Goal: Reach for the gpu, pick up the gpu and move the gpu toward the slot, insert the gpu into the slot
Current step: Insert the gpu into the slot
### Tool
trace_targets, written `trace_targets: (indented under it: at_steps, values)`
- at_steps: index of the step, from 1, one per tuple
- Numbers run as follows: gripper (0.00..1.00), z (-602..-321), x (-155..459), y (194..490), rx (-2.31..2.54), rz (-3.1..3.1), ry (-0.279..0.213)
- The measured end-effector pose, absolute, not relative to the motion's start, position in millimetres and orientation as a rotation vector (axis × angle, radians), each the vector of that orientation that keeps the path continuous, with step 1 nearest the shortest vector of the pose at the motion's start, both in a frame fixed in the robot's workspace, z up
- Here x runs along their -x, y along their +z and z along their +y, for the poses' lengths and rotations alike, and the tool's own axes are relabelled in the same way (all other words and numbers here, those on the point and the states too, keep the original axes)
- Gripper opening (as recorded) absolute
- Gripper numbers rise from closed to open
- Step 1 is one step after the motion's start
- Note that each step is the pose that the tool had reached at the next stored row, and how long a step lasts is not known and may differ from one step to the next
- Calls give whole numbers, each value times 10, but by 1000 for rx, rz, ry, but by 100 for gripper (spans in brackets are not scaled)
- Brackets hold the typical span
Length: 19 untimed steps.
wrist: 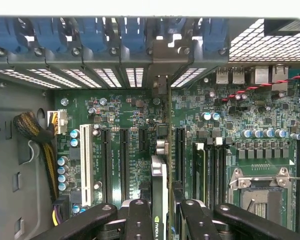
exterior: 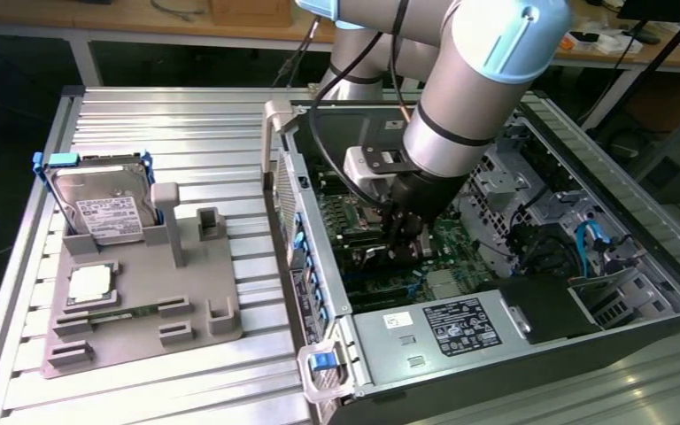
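We are looking down into the open computer case [exterior: 529, 292], and everything here we are placing by the green motherboard [wrist: 140, 115] inside it. The gripper [wrist: 163, 212] is hanging right over the motherboard, and its two black fingers [wrist: 140, 220] are squeezing the gpu [wrist: 160, 185] between them. So the pincer is holding the card, partly closed around it. The card is standing on its thin edge, and its metal bracket [wrist: 161, 65] is reaching toward the back wall of the case, at the far edge of the motherboard.

We are thinking the card is somewhere above the long black slots [wrist: 124, 160] on the motherboard, but we cannot tell if it is sitting in one yet.

What could go wrong? If the card is leaning a little, its bottom edge could be hitting the side of the slot and not going in. If the arm is pushing hard while it is off line, the card or the motherboard could be bending. The bracket could also be catching on the back wall. The card could be slipping in the fingers too.

Off the motherboard, outside the case, a hard drive [exterior: 110, 212] is standing in a grey holder [exterior: 139, 310].
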<state>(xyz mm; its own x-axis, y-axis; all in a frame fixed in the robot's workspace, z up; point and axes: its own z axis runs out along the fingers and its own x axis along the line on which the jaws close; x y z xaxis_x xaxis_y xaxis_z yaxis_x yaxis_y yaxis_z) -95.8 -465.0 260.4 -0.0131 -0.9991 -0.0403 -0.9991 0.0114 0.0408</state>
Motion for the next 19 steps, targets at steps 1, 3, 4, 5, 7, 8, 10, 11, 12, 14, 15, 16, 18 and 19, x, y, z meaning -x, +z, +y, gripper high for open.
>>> trace_targets:
  at_steps: [1,3,4,5,7,8,10,11,12,14,15,16,18,19]
  values:
    - [27,-4650,958,2600,-2207,-2234,-90]
    - [27,-4649,959,2589,-2207,-2234,-90]
    - [27,-4650,960,2585,-2207,-2234,-90]
    - [27,-4650,960,2583,-2207,-2234,-90]
    - [27,-4649,959,2576,-2207,-2235,-90]
    - [27,-4649,959,2572,-2208,-2235,-91]
    - [27,-4650,959,2570,-2207,-2235,-90]
    - [27,-4650,959,2569,-2207,-2234,-90]
    - [27,-4650,959,2568,-2207,-2234,-90]
    - [27,-4650,960,2564,-2207,-2234,-90]
    - [27,-4650,960,2564,-2207,-2234,-90]
    - [27,-4650,961,2564,-2207,-2234,-90]
    - [27,-4650,961,2563,-2207,-2235,-90]
    - [27,-4650,961,2563,-2207,-2234,-90]
